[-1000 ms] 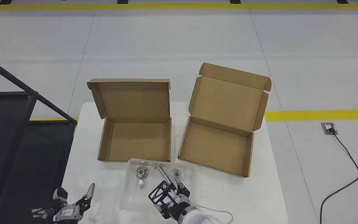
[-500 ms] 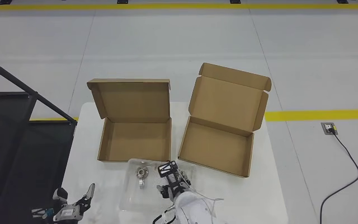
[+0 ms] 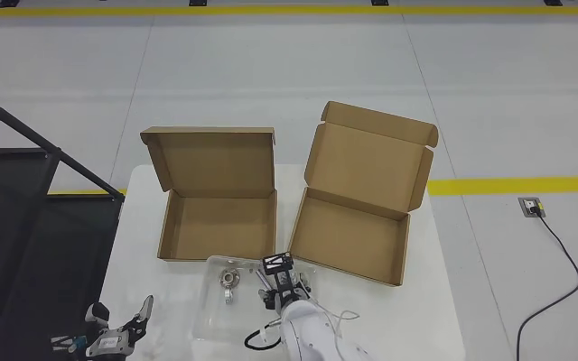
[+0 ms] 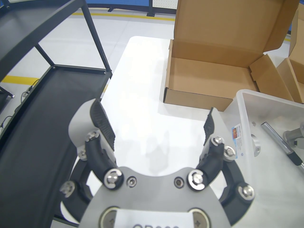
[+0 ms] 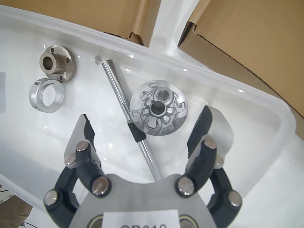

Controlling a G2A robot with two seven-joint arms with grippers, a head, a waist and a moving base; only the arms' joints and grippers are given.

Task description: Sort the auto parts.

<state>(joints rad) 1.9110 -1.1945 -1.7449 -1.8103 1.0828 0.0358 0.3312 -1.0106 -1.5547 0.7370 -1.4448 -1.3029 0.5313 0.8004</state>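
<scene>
- My right gripper [image 5: 146, 116] hangs open and holds nothing, low over a clear plastic tray [image 5: 213, 77] at the near edge of the white surface [image 3: 433, 307].
- Between its spread fingers lie two auto parts: a slim metal rod [image 5: 116, 86] with a black band, and a slotted metal disc [image 5: 158, 111] resting against the rod's side.
- Farther along the tray floor, a flanged hub [image 5: 57, 62] stands on its flange just beside a plain metal ring [image 5: 47, 95]. Both are well apart from the disc.
- My left gripper [image 4: 153, 110] is also open and holds nothing. It hovers above the surface between the tray and a black shelf rack [image 4: 35, 110].
- Beyond the tray, two cardboard boxes sit side by side with their lids raised. The left box [image 3: 219, 226] lies square to the surface edge, and the right box [image 3: 348, 236] is turned at a slight angle.
</scene>
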